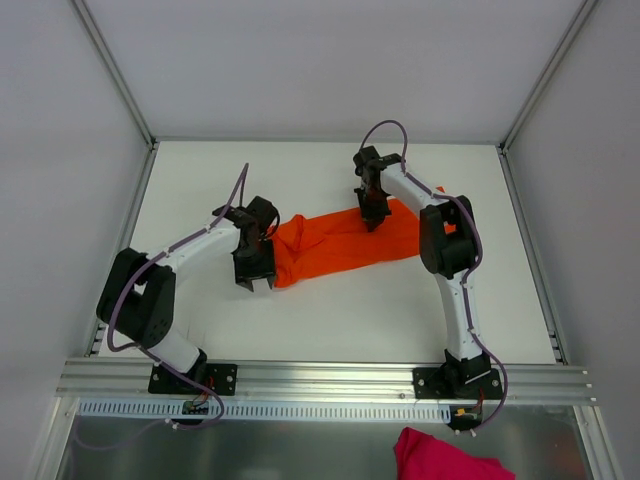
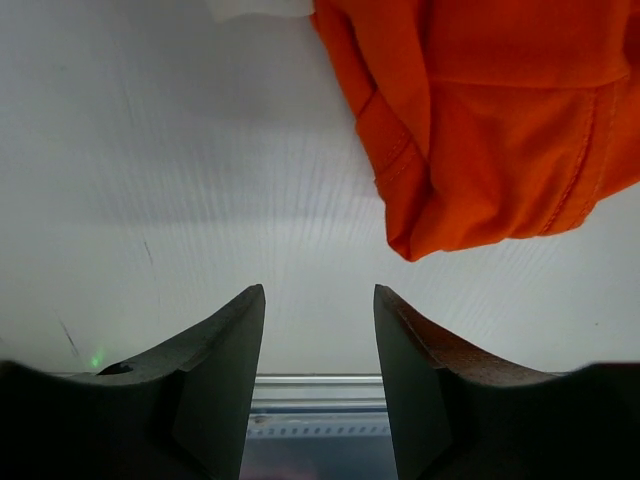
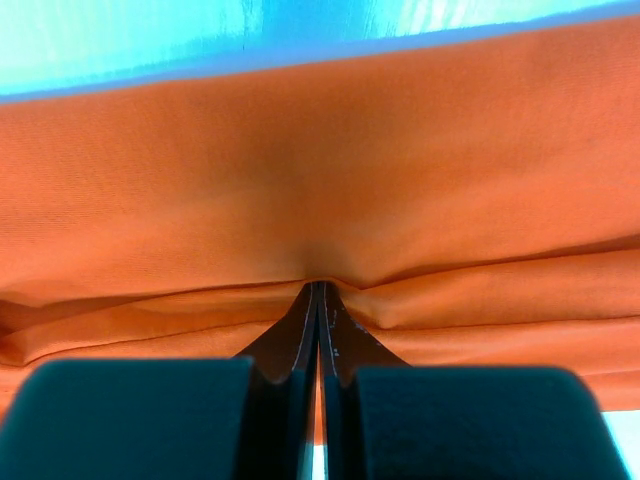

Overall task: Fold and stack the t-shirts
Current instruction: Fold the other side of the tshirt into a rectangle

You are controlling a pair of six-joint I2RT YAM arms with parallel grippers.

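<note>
on the white bench [image 1: 350, 320] lies one orange t-shirt [image 1: 340, 245], the only garment on its surface; two arms stand at the near edge, each with one pair of fingers, so two pairs in all; one pink cloth [image 1: 445, 458] lies off the bench, below the metal rail [image 1: 330, 378] at the bottom of the top view.

the t-shirt sits at mid-bench between the two arms, drawn out in a long band from lower left to upper right; the left fingers [image 1: 257, 284] are released, spread apart with bare bench between them; the bunched left end of the t-shirt [image 2: 480, 150] lies ahead of them and off to the right in the left wrist view, apart from both tips; in the top view that end is just beside the left arm's wrist.

the right fingers [image 1: 373, 222] come down onto the upper right part of the band; in the right wrist view they [image 3: 318, 325] are clenched together on a small pinch of the fabric [image 3: 320, 180], which puckers at the tips; long creases run out to both sides from there.

the fabric is bright, plain orange and soft; the left end is crumpled into overlapping layers with stitched hems showing; the right end is partly hidden behind the right arm.
</note>
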